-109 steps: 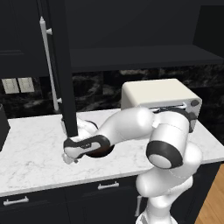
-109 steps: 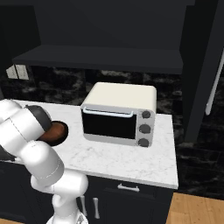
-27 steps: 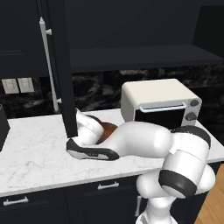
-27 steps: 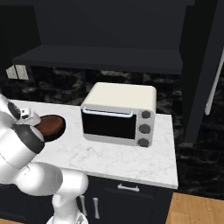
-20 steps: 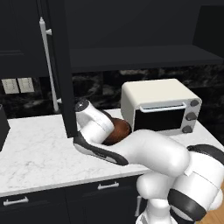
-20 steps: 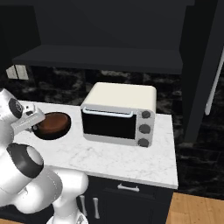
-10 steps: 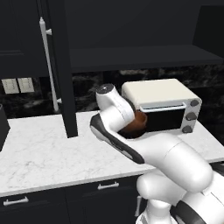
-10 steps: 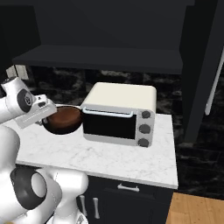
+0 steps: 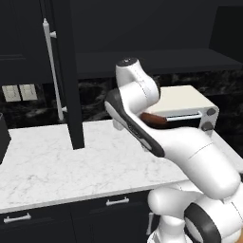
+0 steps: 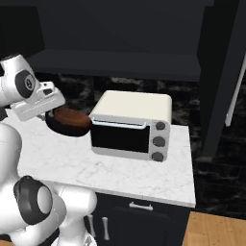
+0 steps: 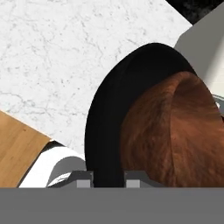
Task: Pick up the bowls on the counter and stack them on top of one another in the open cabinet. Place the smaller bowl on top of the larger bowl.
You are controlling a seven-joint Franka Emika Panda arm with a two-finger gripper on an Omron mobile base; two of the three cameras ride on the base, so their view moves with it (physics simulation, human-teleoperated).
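The wide black larger bowl (image 11: 103,127) hangs tilted above the counter (image 11: 52,57), with the glossy reddish-brown smaller bowl (image 11: 175,131) nested inside it. My gripper (image 11: 109,177) is shut on the black bowl's rim, one fingertip on either side of it. From the right base view the gripper (image 10: 49,114) holds the stacked bowls (image 10: 67,122) in the air just left of the toaster oven (image 10: 132,125). In the left base view a sliver of the brown bowl (image 9: 154,118) shows behind my arm. The open cabinet (image 9: 142,61) has its dark shelf above.
The cabinet door (image 9: 66,71) with its long silver handle (image 9: 51,71) stands open at the left, down to the white marble counter (image 9: 57,161). The cream toaster oven (image 9: 185,102) takes up the counter's right end. Black drawers (image 9: 71,213) run below.
My arm has lifted the nested bowls off the counter and swung them right and upward, from beside the cabinet door to the toaster oven's front corner.
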